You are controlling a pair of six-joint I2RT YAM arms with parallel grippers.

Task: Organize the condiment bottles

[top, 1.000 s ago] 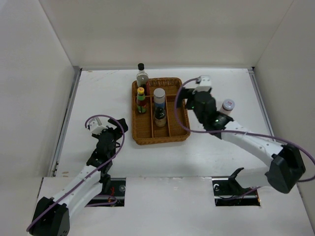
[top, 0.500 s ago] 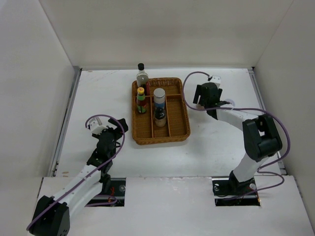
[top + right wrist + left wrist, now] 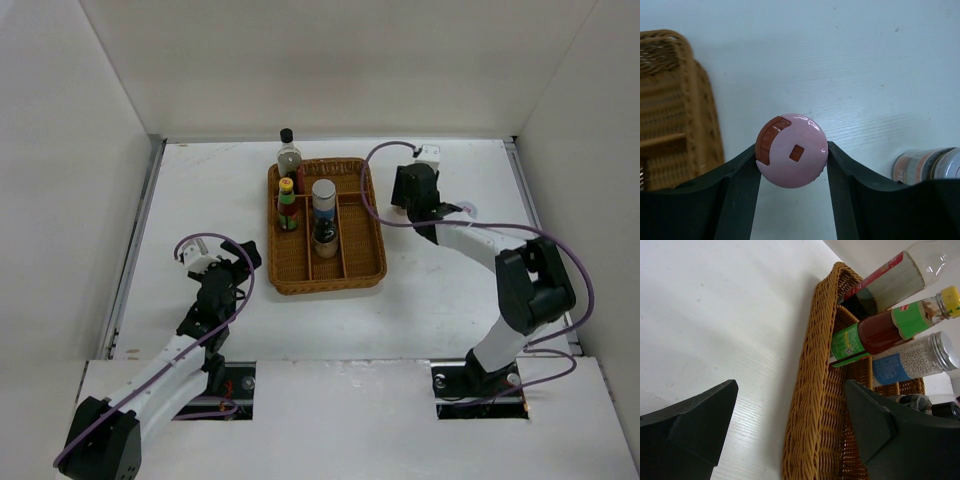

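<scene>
With its jaws clamped on either side of the pink-lidded jar, the right gripper sits just right of the wicker tray on the counter, while the left gripper, jaws released, faces the tray's left wall.

six bottles: one black-capped, one yellow-capped, one blue-labelled, one dark stubby, one pink-lidded, one lavender-lidded. one wicker tray. two arms: one left arm, one right arm. two grippers: one left gripper, one right gripper. two fingers on each, four in all.
</scene>
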